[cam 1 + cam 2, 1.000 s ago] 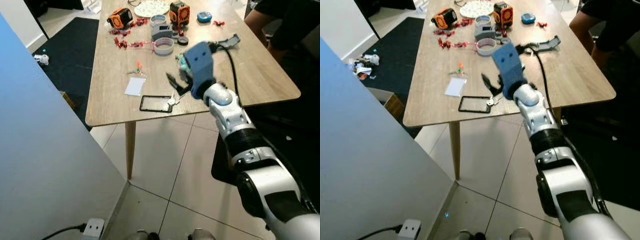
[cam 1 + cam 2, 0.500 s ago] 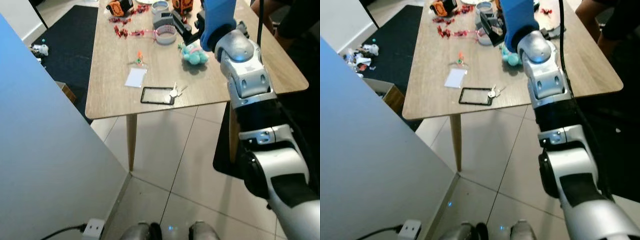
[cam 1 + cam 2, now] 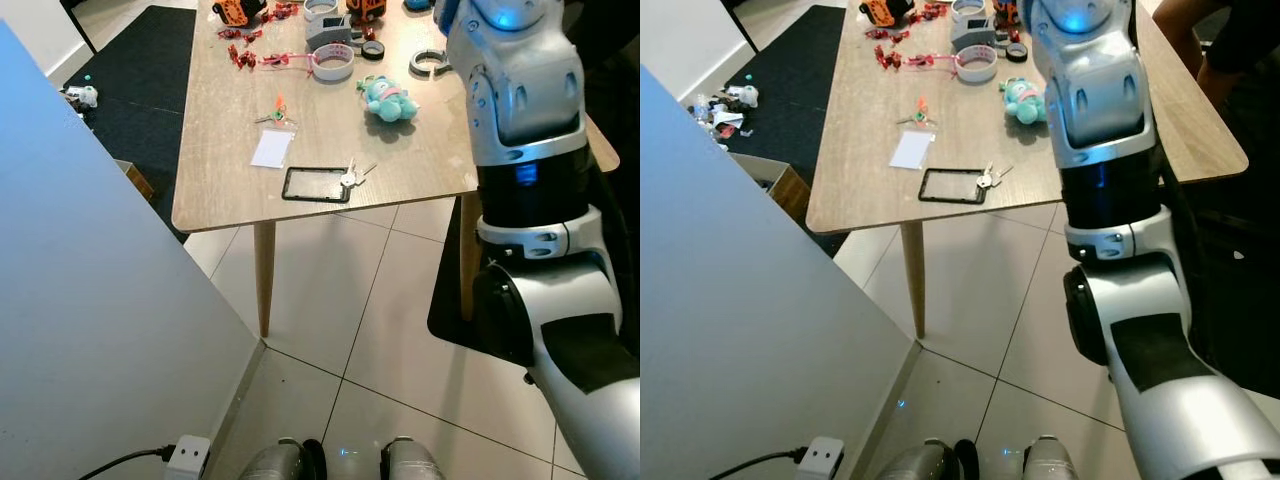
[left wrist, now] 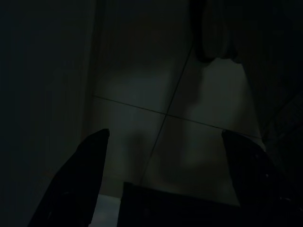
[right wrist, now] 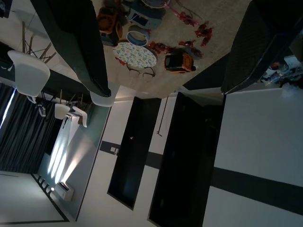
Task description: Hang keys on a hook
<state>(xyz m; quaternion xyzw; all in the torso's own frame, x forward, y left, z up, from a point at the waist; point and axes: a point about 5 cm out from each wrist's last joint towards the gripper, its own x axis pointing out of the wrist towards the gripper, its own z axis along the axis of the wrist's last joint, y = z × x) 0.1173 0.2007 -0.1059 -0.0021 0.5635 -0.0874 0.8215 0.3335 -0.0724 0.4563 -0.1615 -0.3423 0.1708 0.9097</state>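
Keys [image 3: 351, 177] lie mid-frame on the worktop [image 3: 220, 190] by its near edge, my right end effector [image 5: 161, 52] spread empty high beyond them, so a blind descent could knock them off the edge.

The surface [image 3: 320, 150] is pale wood-grain. On it lie silver keys [image 3: 350, 178], a black-rimmed frame [image 3: 315, 186], a turquoise plush [image 3: 388, 98] and a white card [image 3: 271, 148].
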